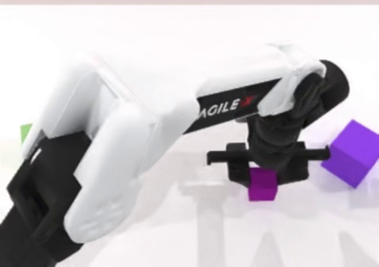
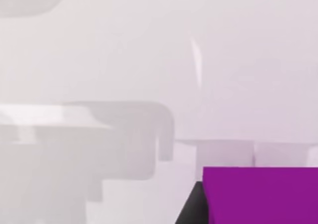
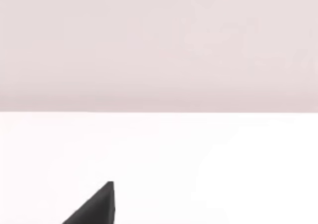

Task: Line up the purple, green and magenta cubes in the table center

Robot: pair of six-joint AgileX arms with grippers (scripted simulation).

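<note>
**Left arm over the magenta cube**

My left gripper (image 1: 265,171) stood over the magenta cube (image 1: 263,184) near the table center (image 1: 195,219); I could not tell if it grasped. The purple cube (image 1: 354,153) lay apart at the far right, probably not yet placed. The green cube (image 1: 25,134) waited far left. The arm read "AGILEX". My right gripper (image 3: 94,206) stayed parked.

Our left arm (image 1: 118,154) covers most of the green cube (image 1: 25,134), leaving only a sliver. The left gripper (image 1: 265,171) hides the magenta cube's (image 1: 263,185) top, and the left wrist view crops that cube. The purple cube (image 1: 354,153) runs off the top view's right edge.
</note>
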